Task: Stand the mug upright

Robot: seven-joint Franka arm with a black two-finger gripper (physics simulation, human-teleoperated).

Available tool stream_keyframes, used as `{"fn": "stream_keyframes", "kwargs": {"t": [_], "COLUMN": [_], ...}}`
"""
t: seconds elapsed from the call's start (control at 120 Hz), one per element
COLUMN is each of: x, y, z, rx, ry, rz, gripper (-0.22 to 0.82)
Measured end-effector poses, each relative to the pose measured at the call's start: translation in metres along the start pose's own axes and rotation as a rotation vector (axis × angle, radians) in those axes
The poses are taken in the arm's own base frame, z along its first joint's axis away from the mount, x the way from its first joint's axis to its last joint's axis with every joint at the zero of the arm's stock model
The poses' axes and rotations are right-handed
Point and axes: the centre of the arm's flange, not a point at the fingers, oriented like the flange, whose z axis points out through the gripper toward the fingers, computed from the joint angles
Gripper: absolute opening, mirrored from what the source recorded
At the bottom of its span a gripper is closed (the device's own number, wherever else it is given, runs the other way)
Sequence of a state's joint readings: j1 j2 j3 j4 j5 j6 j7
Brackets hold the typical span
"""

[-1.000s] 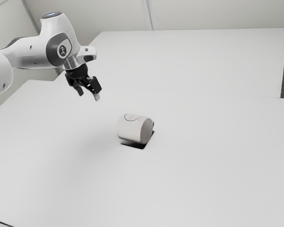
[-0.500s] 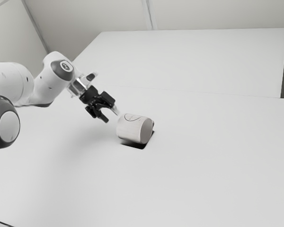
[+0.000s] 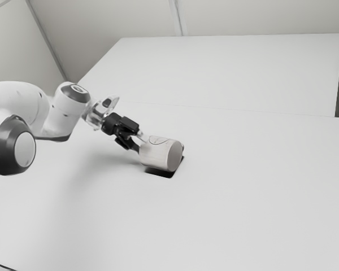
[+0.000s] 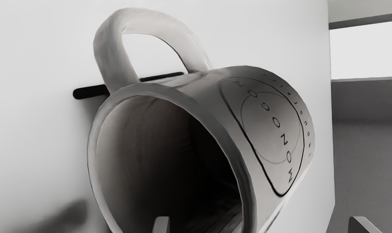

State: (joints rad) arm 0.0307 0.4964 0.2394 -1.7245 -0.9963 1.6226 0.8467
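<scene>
In the exterior view the gripper (image 3: 140, 141) is at the end of the white mug (image 3: 158, 153) that faces the exterior view's left. The mug lies on its side on the white table (image 3: 243, 197). The wrist view has the mug (image 4: 267, 129) with its open mouth toward my hand, its handle and its printed lettering in sight. There the gripper (image 4: 259, 225) is open, one fingertip in front of the mouth and the other outside the mug past the printed wall. Whether a finger touches the mug is unclear.
A second white surface (image 3: 226, 73) stands behind the table in the exterior view. A dark shadow lies under the mug. Beyond the table's edge, the wrist view has a grey wall area (image 4: 364, 145).
The arm has come down and toward the exterior view's right, from above the table to the mug's mouth. The mug has not visibly moved.
</scene>
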Motion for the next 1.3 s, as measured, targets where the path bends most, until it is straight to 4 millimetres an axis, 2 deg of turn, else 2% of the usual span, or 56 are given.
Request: {"fn": "stream_keyframes", "kwargs": {"t": [0.192, 0.275, 0.508, 0.775, 1.067, 1.208, 1.3], "x": [0.003, 0.003, 0.005, 0.005, 0.003, 0.001, 0.001], "y": [-0.002, -0.002, -0.001, 0.0, 0.007, 0.008, 0.011], "z": [0.003, 0.007, 0.011, 0.017, 0.02, 0.028, 0.031], "rx": [-0.019, -0.024, -0.025, -0.038, -0.11, -0.156, -0.176], "ry": [0.05, 0.061, 0.074, 0.076, 0.106, 0.115, 0.119], "rz": [0.037, 0.046, 0.073, 0.087, 0.089, 0.082, 0.086], "gripper": [0.6, 0.57, 0.35, 0.15, 0.05, -0.06, -0.1]}}
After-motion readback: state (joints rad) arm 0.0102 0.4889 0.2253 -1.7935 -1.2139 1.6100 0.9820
